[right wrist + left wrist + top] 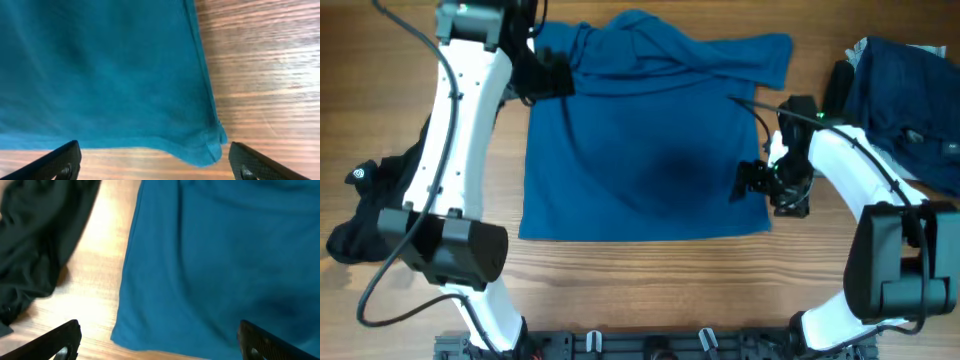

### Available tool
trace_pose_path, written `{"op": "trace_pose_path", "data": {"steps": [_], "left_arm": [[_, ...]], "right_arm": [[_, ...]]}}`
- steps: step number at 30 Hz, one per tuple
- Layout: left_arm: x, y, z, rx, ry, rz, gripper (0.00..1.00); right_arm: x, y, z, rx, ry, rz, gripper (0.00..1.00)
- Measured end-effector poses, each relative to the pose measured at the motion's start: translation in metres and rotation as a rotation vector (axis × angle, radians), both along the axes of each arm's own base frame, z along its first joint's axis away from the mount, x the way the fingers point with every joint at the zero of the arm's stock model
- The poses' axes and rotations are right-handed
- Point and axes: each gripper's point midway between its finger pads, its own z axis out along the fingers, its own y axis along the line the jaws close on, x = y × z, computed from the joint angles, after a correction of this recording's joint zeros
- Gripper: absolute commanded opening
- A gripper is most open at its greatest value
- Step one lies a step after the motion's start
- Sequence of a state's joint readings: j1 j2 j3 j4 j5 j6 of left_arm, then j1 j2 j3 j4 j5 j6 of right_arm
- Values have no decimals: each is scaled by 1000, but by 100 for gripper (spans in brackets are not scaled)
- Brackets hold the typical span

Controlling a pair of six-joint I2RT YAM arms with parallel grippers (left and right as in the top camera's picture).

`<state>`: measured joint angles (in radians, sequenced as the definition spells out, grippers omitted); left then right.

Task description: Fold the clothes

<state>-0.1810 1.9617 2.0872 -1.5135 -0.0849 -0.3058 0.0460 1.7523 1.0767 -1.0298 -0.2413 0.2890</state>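
Observation:
A large medium-blue T-shirt (640,150) lies spread flat in the middle of the table, its top bunched. My left gripper (546,76) hovers at the shirt's upper left corner, open. In the left wrist view its fingers (56,342) stand wide apart above the shirt's edge (215,255) and bare wood. My right gripper (748,182) is at the shirt's right edge near the lower corner, open. The right wrist view shows that hemmed corner (210,145) just ahead of the open gripper (155,169), with nothing between the fingers. A black garment (370,205) lies crumpled at the left.
A heap of navy clothes (910,90) lies at the back right corner. The black garment (35,240) shows beside the shirt in the left wrist view, with a strip of wood between them. The table (650,275) is wooden, with a rail along its front edge.

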Motion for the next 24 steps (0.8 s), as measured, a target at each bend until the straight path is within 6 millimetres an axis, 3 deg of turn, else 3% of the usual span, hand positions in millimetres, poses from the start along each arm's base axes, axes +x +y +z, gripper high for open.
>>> {"op": "trace_pose_path", "data": {"steps": [5,13,16,20,24], "left_arm": [[-25,7,-55,26,161,30,99],[-70,17,-125,59,342,116,99],[-83,25,-148,64,379,151,99],[-115,32,-176,79,471,167,97],[-141,26,-205,35,511,171,93]], "right_arm": [[-2,0,-20,-1,-28,-20,86],[-2,-4,-30,-20,-91,-58,59],[2,-4,-30,-18,-109,-56,58],[4,-3,-30,-16,-119,-52,58],[7,-3,-30,-11,-136,-38,57]]}}
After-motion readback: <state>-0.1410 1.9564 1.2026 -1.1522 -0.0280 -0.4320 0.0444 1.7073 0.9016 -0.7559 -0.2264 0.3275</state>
